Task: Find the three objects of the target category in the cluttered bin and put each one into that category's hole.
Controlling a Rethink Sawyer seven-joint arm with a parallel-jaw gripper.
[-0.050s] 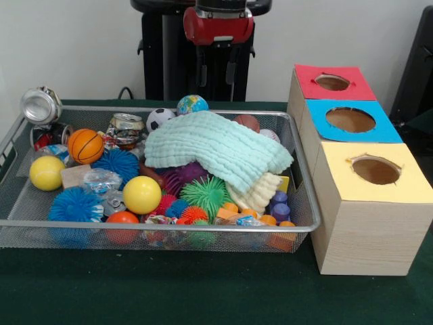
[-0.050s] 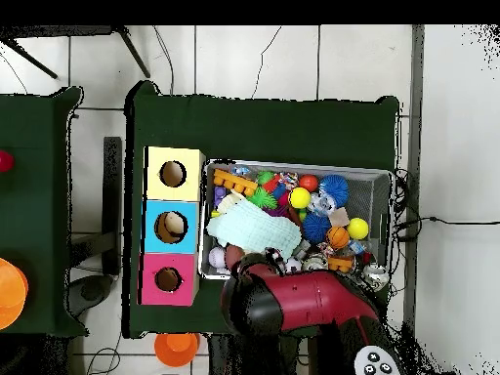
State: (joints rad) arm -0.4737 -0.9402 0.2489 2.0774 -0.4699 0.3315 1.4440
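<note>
Front view: the green table (image 1: pixel 169 298) holds a wire bin (image 1: pixel 20 220) full of toys. Just beside its right edge stand three wooden boxes, each with a round hole: yellow top (image 1: pixel 406 177), blue top (image 1: pixel 379 130), red top (image 1: pixel 358 87). A mint cloth (image 1: pixel 216 145) covers part of the bin's right half. The gripper (image 1: pixel 216 68) hangs above the bin's back edge, fingers apart, holding nothing. No writing can be read.
</note>
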